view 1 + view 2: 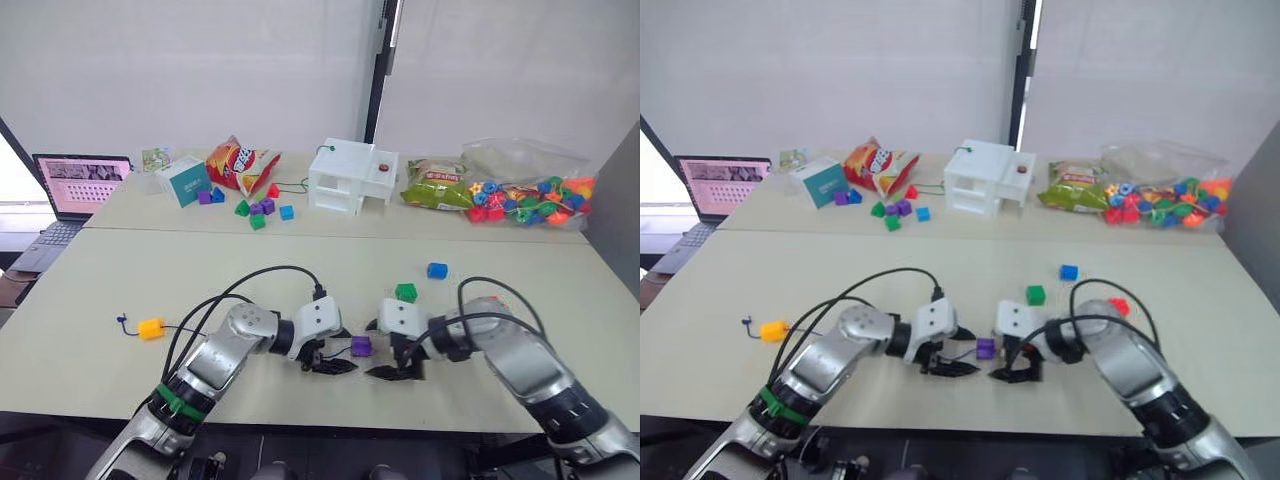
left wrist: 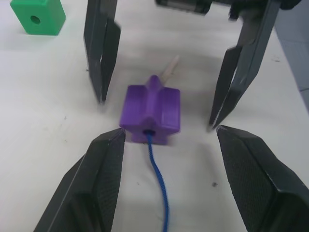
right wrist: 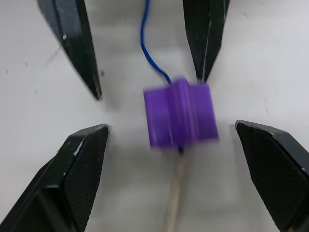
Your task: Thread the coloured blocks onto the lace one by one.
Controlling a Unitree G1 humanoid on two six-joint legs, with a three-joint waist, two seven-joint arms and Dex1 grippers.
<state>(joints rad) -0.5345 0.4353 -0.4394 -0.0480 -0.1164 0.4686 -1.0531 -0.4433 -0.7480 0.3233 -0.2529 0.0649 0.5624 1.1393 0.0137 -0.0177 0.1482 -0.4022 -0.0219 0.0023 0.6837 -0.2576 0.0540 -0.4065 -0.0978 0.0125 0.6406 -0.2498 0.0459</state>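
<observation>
Purple block [image 2: 150, 115] on tabletop [image 1: 90, 280], lace [image 2: 158, 179] through; both jaws open. Pinch pale tip [image 3: 176, 193] (right side), draw through.

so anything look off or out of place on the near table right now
Nothing stands out. The purple block lies flat on the table with the lace through it and the pale tip out the far side, between the open left gripper and open right gripper. The yellow-orange block sits threaded further along.
</observation>
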